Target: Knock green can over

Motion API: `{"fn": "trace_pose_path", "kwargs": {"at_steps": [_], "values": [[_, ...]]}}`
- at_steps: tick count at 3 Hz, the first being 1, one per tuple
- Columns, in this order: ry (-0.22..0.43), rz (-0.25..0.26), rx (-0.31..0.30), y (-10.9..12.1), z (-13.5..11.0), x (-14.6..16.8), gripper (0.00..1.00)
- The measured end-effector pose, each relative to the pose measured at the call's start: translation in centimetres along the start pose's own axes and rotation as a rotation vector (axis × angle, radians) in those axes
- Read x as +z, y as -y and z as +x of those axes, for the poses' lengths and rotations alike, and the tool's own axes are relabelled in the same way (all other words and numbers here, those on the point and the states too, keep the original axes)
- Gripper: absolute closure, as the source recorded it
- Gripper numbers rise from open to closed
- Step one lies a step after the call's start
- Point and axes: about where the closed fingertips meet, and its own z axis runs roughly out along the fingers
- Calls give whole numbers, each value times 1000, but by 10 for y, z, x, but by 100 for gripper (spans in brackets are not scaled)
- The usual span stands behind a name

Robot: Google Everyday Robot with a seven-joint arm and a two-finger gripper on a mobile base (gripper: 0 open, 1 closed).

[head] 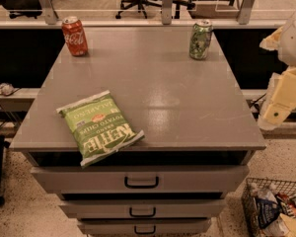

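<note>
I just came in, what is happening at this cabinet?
Nothing is handled yet. The green can stands upright at the far right corner of the grey cabinet top. The robot's end effector is at the right edge of the view, beside the cabinet, apart from the can. A red can and a chip bag also sit on top.
</note>
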Motion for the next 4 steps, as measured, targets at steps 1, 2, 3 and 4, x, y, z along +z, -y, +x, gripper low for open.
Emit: {"fn": "trace_pose_path", "kwargs": {"at_steps": [1,2,3,4], "values": [[76,58,71,49,12,27,0],[185,107,154,107,22,61,0],[311,133,225,162,19,99,0],[447,142,290,204,5,129,0]]}}
